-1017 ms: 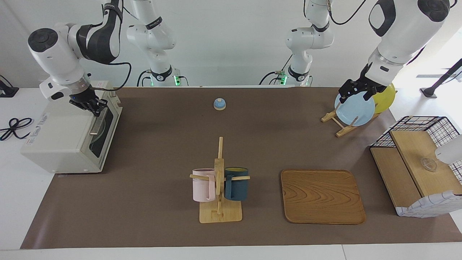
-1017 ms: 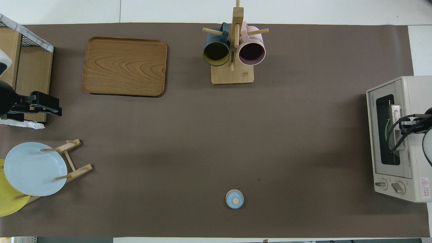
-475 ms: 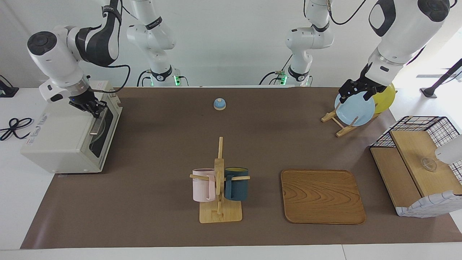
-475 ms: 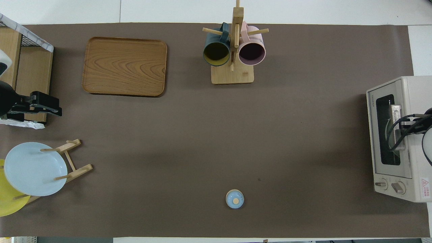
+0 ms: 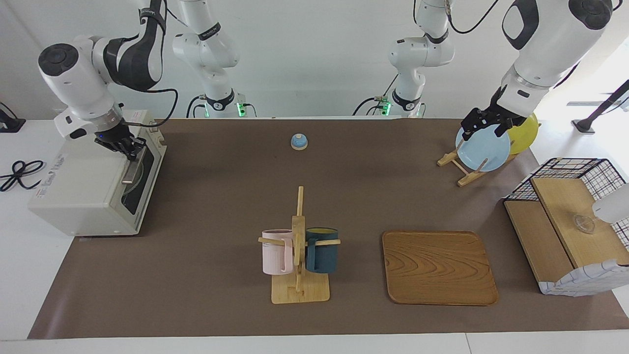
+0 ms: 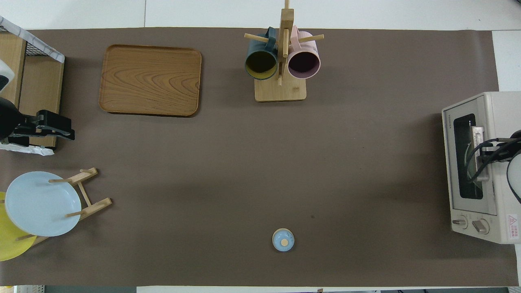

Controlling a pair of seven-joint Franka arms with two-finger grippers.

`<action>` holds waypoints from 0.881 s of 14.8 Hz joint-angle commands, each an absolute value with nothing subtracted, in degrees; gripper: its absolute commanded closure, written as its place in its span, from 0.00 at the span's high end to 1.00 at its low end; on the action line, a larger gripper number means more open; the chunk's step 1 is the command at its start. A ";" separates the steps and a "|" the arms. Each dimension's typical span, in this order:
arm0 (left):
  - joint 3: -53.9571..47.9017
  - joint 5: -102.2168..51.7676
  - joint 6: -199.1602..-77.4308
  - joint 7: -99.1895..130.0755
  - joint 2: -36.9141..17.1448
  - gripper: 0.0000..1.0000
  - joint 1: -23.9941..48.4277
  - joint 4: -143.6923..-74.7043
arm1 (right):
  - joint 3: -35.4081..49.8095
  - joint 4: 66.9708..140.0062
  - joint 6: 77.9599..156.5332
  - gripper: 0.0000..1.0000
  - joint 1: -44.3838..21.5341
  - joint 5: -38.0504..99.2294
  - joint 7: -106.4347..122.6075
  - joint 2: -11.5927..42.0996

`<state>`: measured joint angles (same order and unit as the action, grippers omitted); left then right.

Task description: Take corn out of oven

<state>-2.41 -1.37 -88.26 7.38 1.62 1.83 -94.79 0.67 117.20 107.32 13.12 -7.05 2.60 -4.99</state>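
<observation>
The cream-white oven (image 5: pixel 83 191) stands at the right arm's end of the table, also seen in the overhead view (image 6: pixel 502 118). Its dark glass door (image 6: pixel 462 134) is closed. The corn is hidden; nothing yellow shows through the glass. My right gripper (image 5: pixel 128 149) is at the top of the door, right at the metal bar handle (image 5: pixel 130 172), and it shows over that handle in the overhead view (image 6: pixel 483 152). My left gripper (image 5: pixel 484 128) is open and empty, held up near the plate rack, where it waits; it also shows in the overhead view (image 6: pixel 65 126).
A blue plate (image 5: pixel 484 147) and a yellow plate (image 5: pixel 525 130) stand in a wooden rack. A wire-and-wood basket shelf (image 5: pixel 570 221), a wooden tray (image 5: pixel 437 268), a mug tree with a pink mug (image 5: pixel 276 251) and a dark blue mug (image 5: pixel 322 250), and a small blue bell (image 5: pixel 299 141) are on the mat.
My right gripper has shifted slightly down and toward the door handle. The oven door stays closed. The left arm has not moved.
</observation>
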 commanded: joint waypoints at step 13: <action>-2.81 -0.26 -88.15 7.21 1.85 1.00 1.14 -94.75 | 1.49 121.82 117.94 0.00 8.62 -3.78 -2.81 0.16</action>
<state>-2.41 -1.37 -88.26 7.38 1.62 1.83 -94.79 1.82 120.69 110.55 7.64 -3.32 -2.95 -4.91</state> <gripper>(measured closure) 0.000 0.991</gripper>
